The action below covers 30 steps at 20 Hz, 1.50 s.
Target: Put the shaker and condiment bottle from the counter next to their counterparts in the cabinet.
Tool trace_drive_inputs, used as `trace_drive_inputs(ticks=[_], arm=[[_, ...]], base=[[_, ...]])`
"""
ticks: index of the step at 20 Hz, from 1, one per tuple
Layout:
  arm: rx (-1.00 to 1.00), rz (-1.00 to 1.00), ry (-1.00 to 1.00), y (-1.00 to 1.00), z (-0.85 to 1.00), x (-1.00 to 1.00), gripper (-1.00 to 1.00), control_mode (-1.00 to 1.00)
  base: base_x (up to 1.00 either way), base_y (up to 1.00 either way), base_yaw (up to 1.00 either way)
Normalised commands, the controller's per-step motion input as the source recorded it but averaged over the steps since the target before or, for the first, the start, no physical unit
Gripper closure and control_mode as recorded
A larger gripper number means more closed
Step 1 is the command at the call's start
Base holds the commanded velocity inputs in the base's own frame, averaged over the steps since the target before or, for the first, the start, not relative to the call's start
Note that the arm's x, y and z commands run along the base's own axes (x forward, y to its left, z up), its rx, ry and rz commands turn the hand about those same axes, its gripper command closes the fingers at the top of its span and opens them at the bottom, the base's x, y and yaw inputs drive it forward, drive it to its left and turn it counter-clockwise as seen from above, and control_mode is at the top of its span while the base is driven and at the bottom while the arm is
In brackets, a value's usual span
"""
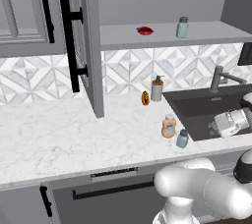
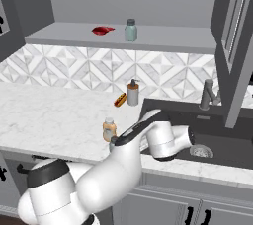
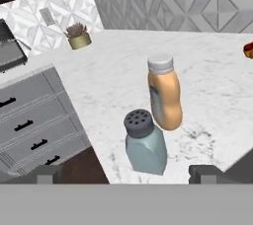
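Claw [image 3: 123, 173] gaped wide, empty, lined up on the shaker [image 3: 144, 142]. Shaker stood on the worktop [image 1: 74, 134] beside the sink [image 1: 206, 107], just in front of the condiment bottle [image 3: 164, 93]. Approach step, seemingly; next: advance, close on shaker.

You have two teal shakers: one shaker [image 1: 182, 139] at the desk's front edge beside the sink, and its twin [image 1: 182, 27] on the cabinet shelf. You have one condiment bottle [image 1: 169, 126], one red item [image 1: 144, 31] on the shelf, one grey pump dispenser [image 1: 157, 88], one small orange-brown item [image 1: 145, 98] and one faucet [image 1: 219, 78].
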Motion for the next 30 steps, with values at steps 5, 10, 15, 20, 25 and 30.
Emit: trace_drive_inputs(ticks=[5, 10, 15, 20, 25, 30], arm=[[0.0, 0.0, 0.0, 0.39, -0.06, 0.44, -1.0, -1.0], [0.0, 0.0, 0.0, 0.18, -0.28, 0.13, -1.0, -1.0], [0.0, 0.0, 0.0, 0.19, -0.17, -0.01, -1.0, -1.0], [0.0, 0.0, -0.02, 0.24, 0.0, -0.03, -1.0, -1.0], [0.0, 0.0, -0.01, 0.16, -0.02, -0.1, -1.0, -1.0], [0.0, 0.0, 0.0, 0.22, -0.05, -0.02, -1.0, -1.0]], base=[[0.0, 0.0, 0.0], [0.0, 0.0, 0.0], [0.0, 0.0, 0.0], [0.0, 0.0, 0.0], [0.0, 0.0, 0.0], [0.0, 0.0, 0.0]])
